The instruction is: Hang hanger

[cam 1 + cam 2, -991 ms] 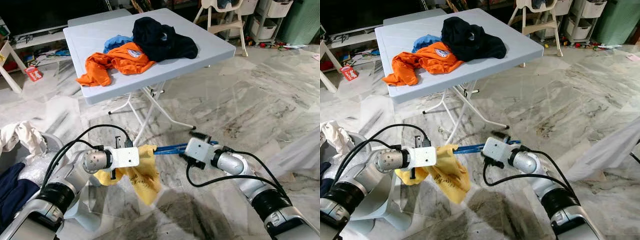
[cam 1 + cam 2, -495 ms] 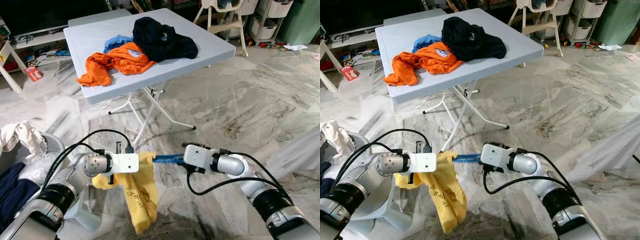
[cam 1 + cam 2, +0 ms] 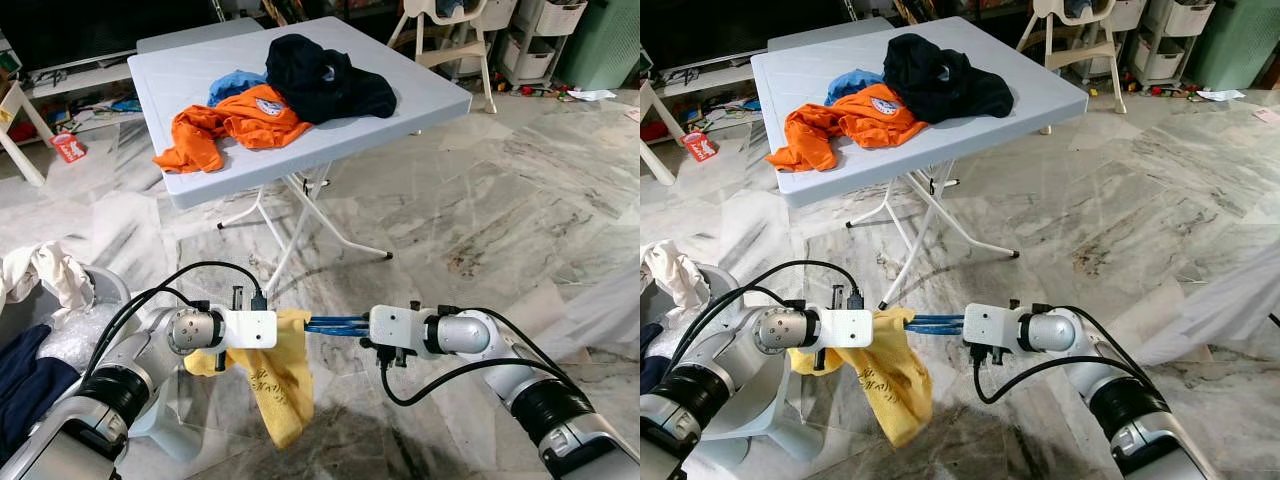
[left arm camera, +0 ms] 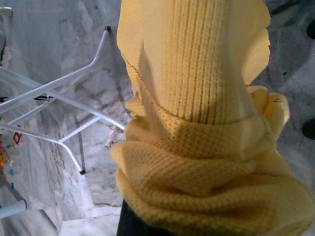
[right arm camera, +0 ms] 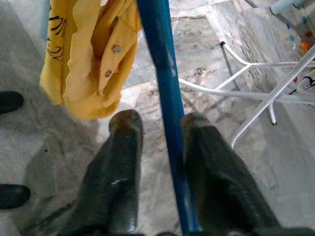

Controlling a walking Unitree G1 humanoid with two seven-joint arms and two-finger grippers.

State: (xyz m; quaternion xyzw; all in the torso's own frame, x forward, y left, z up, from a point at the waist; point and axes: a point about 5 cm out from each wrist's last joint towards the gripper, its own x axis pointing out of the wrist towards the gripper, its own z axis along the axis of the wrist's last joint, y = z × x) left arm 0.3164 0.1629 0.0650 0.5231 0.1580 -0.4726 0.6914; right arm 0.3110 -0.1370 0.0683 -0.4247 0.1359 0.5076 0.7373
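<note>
A blue hanger (image 3: 335, 325) is held level above the marble floor between my two grippers. My right gripper (image 3: 372, 326) is open around its right end; in the right wrist view the blue bar (image 5: 167, 113) runs between the two black fingers (image 5: 120, 157). A yellow garment (image 3: 282, 385) with buttons (image 5: 114, 49) hangs from the hanger's left end, where my left gripper (image 3: 262, 328) is shut on it. Yellow knit fabric (image 4: 197, 123) covers that gripper's fingers.
A white folding table (image 3: 400, 110) stands just ahead, bearing an orange shirt (image 3: 235, 125), a blue one and a dark garment (image 3: 325, 75); its thin legs (image 3: 300, 215) reach the floor close to the hanger. A basket of clothes (image 3: 45, 330) sits at my left. A white sheet (image 3: 600, 310) lies at the right.
My right gripper has come lower and nearer, bringing the hanger from a slant to level. The yellow garment has swung and now hangs straighter below the left gripper.
</note>
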